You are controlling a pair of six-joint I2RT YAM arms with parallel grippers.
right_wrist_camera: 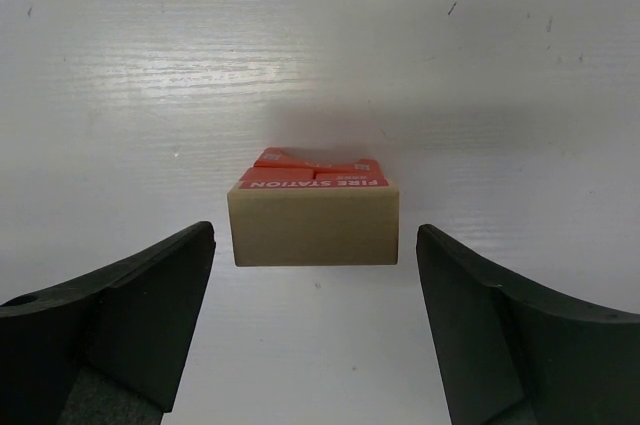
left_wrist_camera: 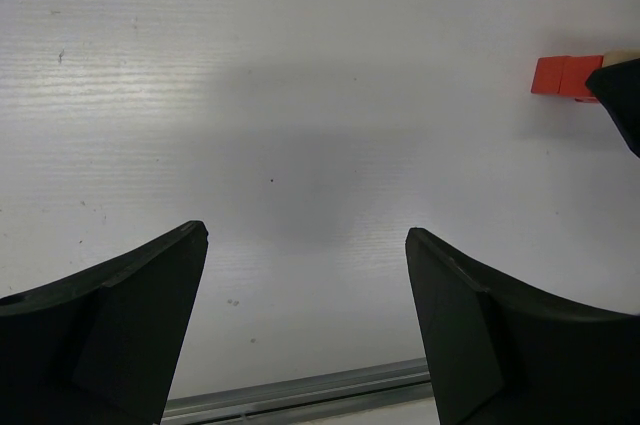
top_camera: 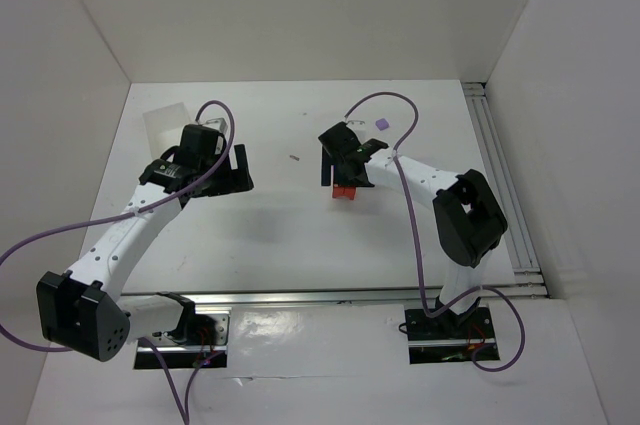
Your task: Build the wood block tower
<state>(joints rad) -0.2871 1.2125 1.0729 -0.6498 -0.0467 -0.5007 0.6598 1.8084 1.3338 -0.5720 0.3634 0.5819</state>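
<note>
The stack is a pale tan block [right_wrist_camera: 313,228] with a red "FIRE STATION" face, set against red-orange blocks [right_wrist_camera: 315,167]. It stands on the white table just ahead of my right gripper [right_wrist_camera: 315,235], which is open, its jaws either side of the block without touching. From above the red-orange stack [top_camera: 345,192] shows under the right gripper [top_camera: 342,180]. A lilac cube [top_camera: 382,123] lies alone behind it. My left gripper [top_camera: 232,175] is open and empty over bare table [left_wrist_camera: 306,233]. The red-orange blocks [left_wrist_camera: 563,76] show at that view's right edge.
A translucent white box [top_camera: 165,125] stands at the back left behind the left arm. A tiny dark speck [top_camera: 294,157] lies between the grippers. A metal rail [top_camera: 500,175] runs along the right side and another along the near edge [left_wrist_camera: 300,397].
</note>
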